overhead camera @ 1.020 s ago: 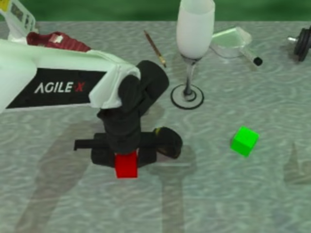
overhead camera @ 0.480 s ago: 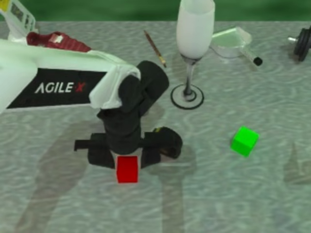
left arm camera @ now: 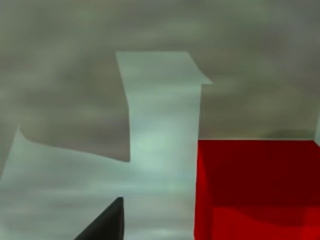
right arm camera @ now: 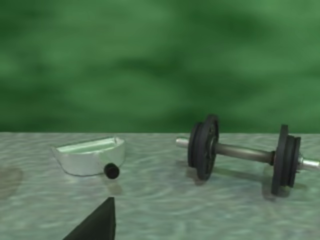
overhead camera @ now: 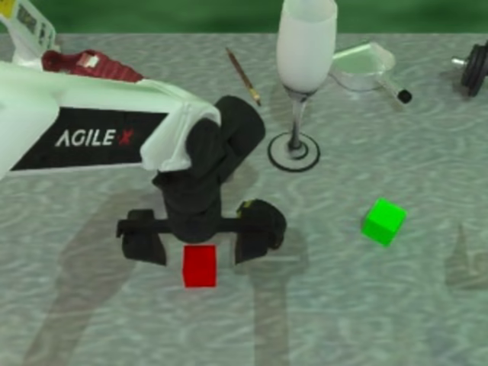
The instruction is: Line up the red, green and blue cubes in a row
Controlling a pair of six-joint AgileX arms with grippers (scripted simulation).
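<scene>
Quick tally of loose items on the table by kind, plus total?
Cubes: 2, the red cube and the green cube; no blue one shows
Wine glass: 1
Pencil: 1
Dustpan: 1
Dumbbell: 1
Sneaker: 1
Tape measure: 1
Total: 8

Table (overhead camera: 366, 305) — red cube (overhead camera: 200, 266), green cube (overhead camera: 383, 221), wine glass (overhead camera: 303, 76), pencil (overhead camera: 242, 75), dumbbell (right arm camera: 242, 152).

Red cube (overhead camera: 199, 266) between left pincer (overhead camera: 200, 245) fingers (apart); green cube (overhead camera: 383, 221) well right.
</scene>
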